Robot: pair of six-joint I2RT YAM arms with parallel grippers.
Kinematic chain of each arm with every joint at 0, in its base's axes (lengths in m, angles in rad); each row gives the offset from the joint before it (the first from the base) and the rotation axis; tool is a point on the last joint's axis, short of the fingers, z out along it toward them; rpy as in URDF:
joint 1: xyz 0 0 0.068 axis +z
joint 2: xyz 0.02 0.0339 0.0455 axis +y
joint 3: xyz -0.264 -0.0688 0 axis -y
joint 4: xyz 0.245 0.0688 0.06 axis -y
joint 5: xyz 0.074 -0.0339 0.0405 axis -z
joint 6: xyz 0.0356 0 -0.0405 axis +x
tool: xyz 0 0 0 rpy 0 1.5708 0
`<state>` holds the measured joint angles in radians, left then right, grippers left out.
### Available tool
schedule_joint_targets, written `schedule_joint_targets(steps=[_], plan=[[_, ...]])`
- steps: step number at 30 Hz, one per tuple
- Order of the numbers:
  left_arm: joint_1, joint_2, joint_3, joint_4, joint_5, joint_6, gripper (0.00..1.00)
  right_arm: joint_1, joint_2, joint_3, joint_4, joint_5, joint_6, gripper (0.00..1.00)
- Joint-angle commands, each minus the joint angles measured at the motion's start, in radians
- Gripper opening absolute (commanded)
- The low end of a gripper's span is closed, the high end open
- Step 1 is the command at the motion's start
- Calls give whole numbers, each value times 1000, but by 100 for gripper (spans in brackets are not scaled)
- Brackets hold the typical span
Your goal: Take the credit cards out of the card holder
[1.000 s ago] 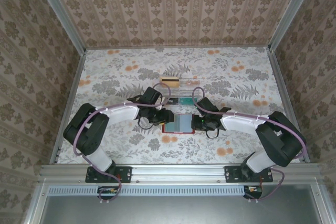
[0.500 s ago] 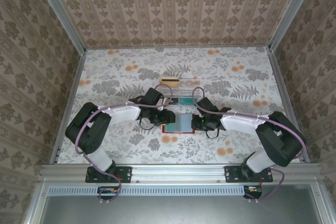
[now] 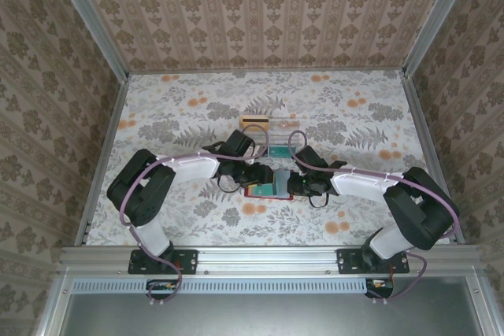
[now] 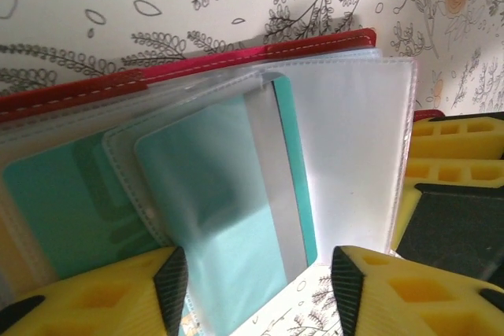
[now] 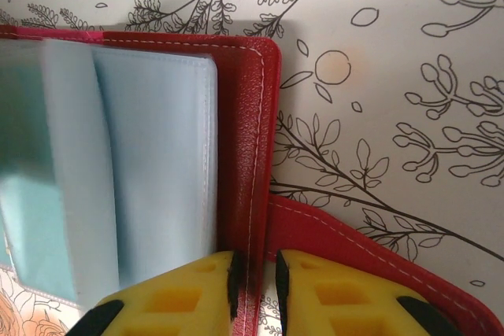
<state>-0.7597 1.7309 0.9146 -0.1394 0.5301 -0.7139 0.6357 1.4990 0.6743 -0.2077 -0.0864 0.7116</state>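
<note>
Top view: the left arm has swung in toward frame centre over the last second, so the left end effector [image 3: 264, 175] now sits over the left half of the card holder [image 3: 272, 191] rather than beside it. The right arm hasn't moved, and the right end effector [image 3: 290, 185] is at the holder's right edge. Both forearms reach inward and low, with the elbows out toward the frame sides. A tan card [image 3: 253, 123] already lies on the table [image 3: 173, 108] above the holder, apart from it. My read is that more than one card is out and the left arm is lining up for the next pull. Left wrist view: the left end effector [image 4: 260, 285] is spread with nothing clamped. A teal card [image 4: 228, 218] with a grey stripe, inside a clear sleeve [image 4: 354, 139], pokes toward the gap at the bottom of frame. The holder's red cover runs across the top. Can't tell whether the pads [image 4: 169, 289] touch the sleeve. Right wrist view: the right end effector [image 5: 256, 273] is nearly pressed together, over the holder's red cover edge [image 5: 248, 131] at bottom centre. The red tab [image 5: 354, 249] lies flat at lower right.
</note>
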Motion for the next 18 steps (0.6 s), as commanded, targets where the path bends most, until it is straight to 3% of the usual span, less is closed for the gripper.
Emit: schedule_joint_targets(steps=[1, 3, 7, 18], plan=[[-20, 13, 29, -15, 22, 12, 60, 11, 13, 7, 10, -13, 6, 24], [-19, 1, 30, -24, 19, 14, 68, 11, 12, 5, 12, -10, 8, 25], [-19, -18, 35, -47, 7, 24, 71, 11, 7, 8, 4, -6, 8, 27], [23, -136, 9, -181, -82, 80, 68, -14, -173, 40, -85, 62, -8, 33]])
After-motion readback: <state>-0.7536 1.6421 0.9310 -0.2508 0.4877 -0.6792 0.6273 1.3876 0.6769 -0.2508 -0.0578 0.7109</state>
